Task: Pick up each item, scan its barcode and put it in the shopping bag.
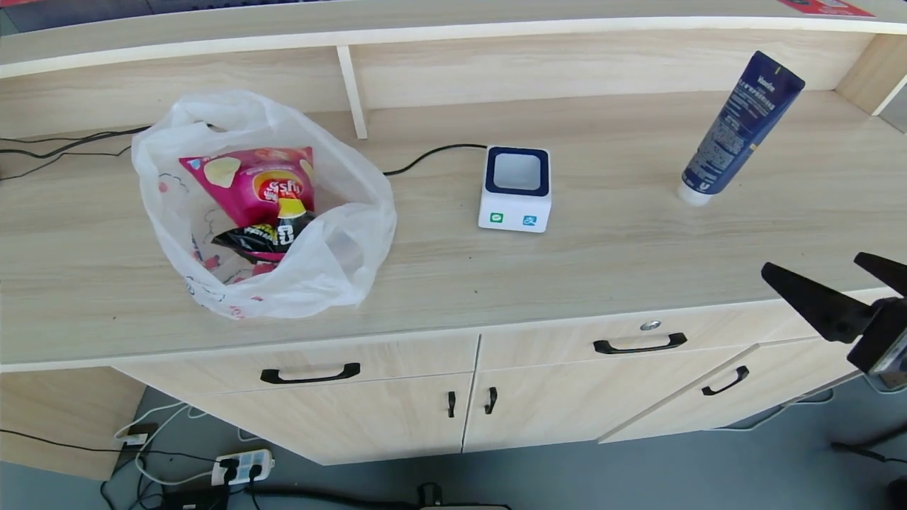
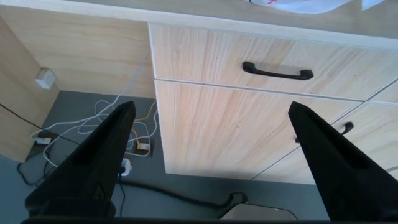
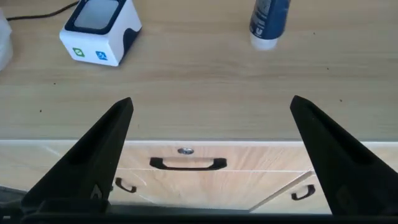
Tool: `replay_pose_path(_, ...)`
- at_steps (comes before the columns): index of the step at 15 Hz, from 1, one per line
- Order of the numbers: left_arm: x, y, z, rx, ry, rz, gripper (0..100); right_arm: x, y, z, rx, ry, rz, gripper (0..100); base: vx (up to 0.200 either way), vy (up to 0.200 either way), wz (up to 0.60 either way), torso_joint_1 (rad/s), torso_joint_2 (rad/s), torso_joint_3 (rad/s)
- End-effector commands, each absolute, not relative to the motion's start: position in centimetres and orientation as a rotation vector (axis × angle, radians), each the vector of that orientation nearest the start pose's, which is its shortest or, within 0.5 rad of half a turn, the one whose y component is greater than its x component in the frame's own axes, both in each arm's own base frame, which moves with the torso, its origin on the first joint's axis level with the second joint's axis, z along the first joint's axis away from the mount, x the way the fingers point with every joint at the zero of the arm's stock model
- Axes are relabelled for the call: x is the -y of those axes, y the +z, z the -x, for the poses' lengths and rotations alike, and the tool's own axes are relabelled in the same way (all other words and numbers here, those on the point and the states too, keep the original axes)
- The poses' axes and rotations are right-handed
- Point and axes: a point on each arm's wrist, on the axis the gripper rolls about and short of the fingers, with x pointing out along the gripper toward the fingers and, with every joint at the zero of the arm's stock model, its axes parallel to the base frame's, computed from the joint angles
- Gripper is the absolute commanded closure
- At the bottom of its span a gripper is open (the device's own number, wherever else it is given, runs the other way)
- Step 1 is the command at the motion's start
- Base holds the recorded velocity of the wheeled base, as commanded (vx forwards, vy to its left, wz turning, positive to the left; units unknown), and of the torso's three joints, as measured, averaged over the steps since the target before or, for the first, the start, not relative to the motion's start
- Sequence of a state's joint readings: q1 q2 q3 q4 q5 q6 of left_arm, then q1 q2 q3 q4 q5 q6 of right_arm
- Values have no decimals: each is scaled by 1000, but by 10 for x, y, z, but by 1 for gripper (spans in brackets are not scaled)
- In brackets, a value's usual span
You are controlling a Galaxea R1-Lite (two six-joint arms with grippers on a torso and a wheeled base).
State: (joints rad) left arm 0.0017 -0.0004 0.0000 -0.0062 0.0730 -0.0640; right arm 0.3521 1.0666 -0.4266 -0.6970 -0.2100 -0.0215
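A pale wooden worktop (image 1: 602,262) with a raised back ledge runs across the scene, with drawers (image 1: 638,345) below its front edge. The one item left out on it is a dark blue tube (image 1: 740,127), which stands on its white cap at the right rear and leans a little, well apart from everything else. Standing free like this, it looks easy to take from the side around its body. The scanner (image 1: 516,188), a white cube with a dark-framed window facing up, sits mid-worktop between the tube and the shopping bag (image 1: 354,248), so an item probably crosses its window on the way to the bag. Its cable (image 1: 432,152) trails off behind the bag. The bag slumps at the left with its mouth wide open, and a pink crisp packet (image 1: 248,180) and a dark packet (image 1: 266,237) lie inside, so those two seem to be done. The right gripper (image 1: 815,264) hangs in front of the worktop's edge on the tube's side, its jaws spread wide and empty, facing the tube (image 3: 268,22). It is likely the arm for this pick. The left gripper (image 2: 211,106) is low in front of the drawers, equally wide open and holding nothing.
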Motion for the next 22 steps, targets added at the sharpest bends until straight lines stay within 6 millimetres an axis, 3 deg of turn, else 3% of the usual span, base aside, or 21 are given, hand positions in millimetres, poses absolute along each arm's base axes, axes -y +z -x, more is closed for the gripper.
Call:
replay_pose_path(1,-2,76,23,9,73,65,0,-39,230,-145,83,85,0,0,0,-200,0,12,7,7)
replay_pose_path(5,-2,76,23,9,75,65,0,-46,233,-167,161,104,-16,0,0,-200,0,2,4,4)
replay_pose_path(7,-2,76,23,9,75,65,0,-51,231,-180,195,141,-13,0,200,-200,0,7,5,5)
replay_pose_path(11,-2,76,23,12,75,66,0,-56,222,-198,199,152,-15,0,150,0,0,-2,-2,2)
replay_pose_path(12,-2,76,23,12,75,65,0,-51,219,-224,181,117,-5,0,0,0,0,0,0,0)
replay_pose_path(14,-2,76,23,12,73,66,0,-57,218,-247,223,148,-17,0,0,0,0,0,0,0)
replay_pose_path(18,-2,76,23,12,75,68,0,-60,208,-259,215,198,-10,0,0,0,0,0,0,0)
replay_pose_path(22,-2,76,23,12,75,66,0,-65,204,-286,209,220,-25,0,0,0,0,0,0,0)
